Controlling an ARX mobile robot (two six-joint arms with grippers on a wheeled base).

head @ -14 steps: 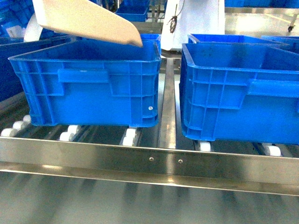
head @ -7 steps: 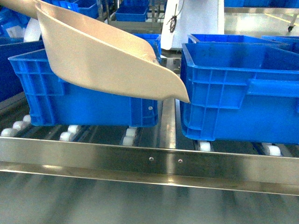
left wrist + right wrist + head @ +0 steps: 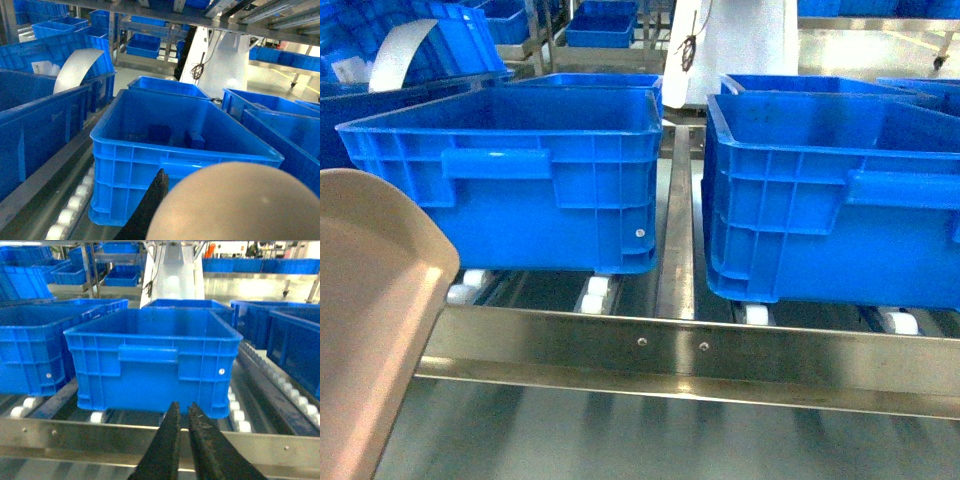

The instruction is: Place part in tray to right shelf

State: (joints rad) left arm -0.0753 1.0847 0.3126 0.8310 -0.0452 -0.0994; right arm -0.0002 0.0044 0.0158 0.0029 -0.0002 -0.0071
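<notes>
The cream tray [image 3: 370, 330] fills the lower left of the head view, in front of the steel front rail [image 3: 670, 345] of the right shelf. In the left wrist view its rounded back [image 3: 235, 205] hides most of my left gripper [image 3: 161, 176]. One black finger [image 3: 150, 205] shows against the tray's left side, and the gripper appears shut on the tray. Two small blue blocks [image 3: 159, 134] that look like the part lie on the floor of the left crate [image 3: 175, 150]. My right gripper [image 3: 182, 412] hangs shut and empty before the rail.
Two big blue crates [image 3: 520, 180] [image 3: 830, 200] stand on the white rollers [image 3: 595, 295], split by the centre divider rail [image 3: 675, 230]. More blue crates stand behind and to both sides. A white post [image 3: 735, 40] rises at the back.
The tray was high over the left crate, swung down across its front towards the divider, and now sits low at the left, in front of the front rail.
</notes>
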